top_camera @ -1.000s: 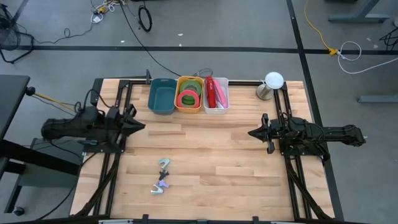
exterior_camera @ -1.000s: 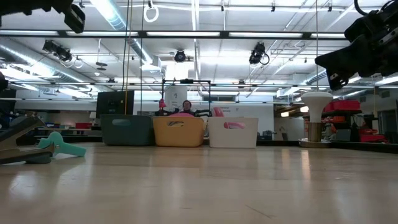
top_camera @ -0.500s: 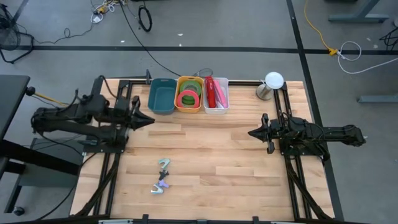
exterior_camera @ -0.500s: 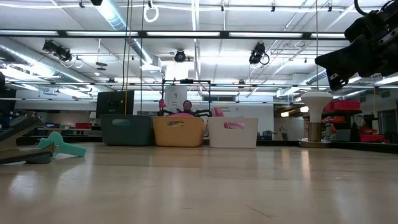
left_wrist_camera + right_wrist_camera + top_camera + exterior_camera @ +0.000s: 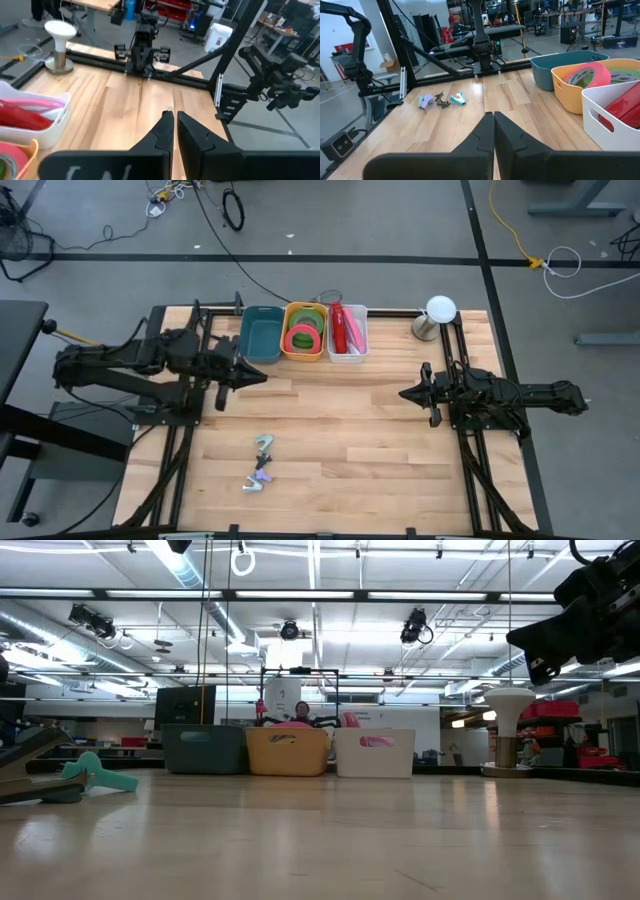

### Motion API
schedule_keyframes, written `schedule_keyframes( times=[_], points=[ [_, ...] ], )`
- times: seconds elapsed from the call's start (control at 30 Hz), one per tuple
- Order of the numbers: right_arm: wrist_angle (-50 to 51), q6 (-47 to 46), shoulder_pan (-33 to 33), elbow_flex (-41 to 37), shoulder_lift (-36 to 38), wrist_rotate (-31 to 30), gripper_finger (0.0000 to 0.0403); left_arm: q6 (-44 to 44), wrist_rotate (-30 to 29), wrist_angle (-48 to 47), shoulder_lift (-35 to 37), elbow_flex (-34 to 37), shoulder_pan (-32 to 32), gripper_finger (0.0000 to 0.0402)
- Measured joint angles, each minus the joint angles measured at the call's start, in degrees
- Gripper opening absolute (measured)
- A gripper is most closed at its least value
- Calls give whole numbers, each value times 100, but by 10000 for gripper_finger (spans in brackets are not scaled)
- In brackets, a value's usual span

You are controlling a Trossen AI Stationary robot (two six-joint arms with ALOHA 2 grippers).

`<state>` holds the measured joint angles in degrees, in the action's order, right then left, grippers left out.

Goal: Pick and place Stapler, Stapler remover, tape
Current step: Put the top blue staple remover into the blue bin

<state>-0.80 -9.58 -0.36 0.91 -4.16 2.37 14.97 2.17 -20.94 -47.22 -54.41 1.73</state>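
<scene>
The staple removers [image 5: 258, 463] lie loose on the worktop [image 5: 380, 450] — small, light, hard and springy, best pinched across the body. Left gripper [image 5: 262, 375] hovers near the bins, fingers shut and empty; right gripper [image 5: 403, 393] waits opposite, likewise shut on nothing.

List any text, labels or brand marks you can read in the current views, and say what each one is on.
No text is legible in any view.
Pink mark on the white bin front: too blurred to read.
Faint mark on the yellow bin front: too blurred to read.
Markings on the pink tape roll: too small to read.
Wall signs behind the table: unreadable.
</scene>
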Motion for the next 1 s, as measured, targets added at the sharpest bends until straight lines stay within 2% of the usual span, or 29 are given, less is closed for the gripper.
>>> schedule_keyframes(
  times=[0.17,0.43,0.57,0.87,1.0],
  points=[
    [-2,0,-2,0,0,0,7,720,83,-59,-259,0,1,25],
    [-2,0,-1,0,0,1,7,560,326,-671,-802,2,1,25],
    [-2,0,-2,1,0,0,7,828,324,-1043,-1128,2,1,25],
    [-1,0,-2,2,0,0,7,855,328,-1527,-1878,4,199,26],
    [-1,0,-2,2,0,0,7,1268,306,-1838,-2194,4,307,28]
  ],
)
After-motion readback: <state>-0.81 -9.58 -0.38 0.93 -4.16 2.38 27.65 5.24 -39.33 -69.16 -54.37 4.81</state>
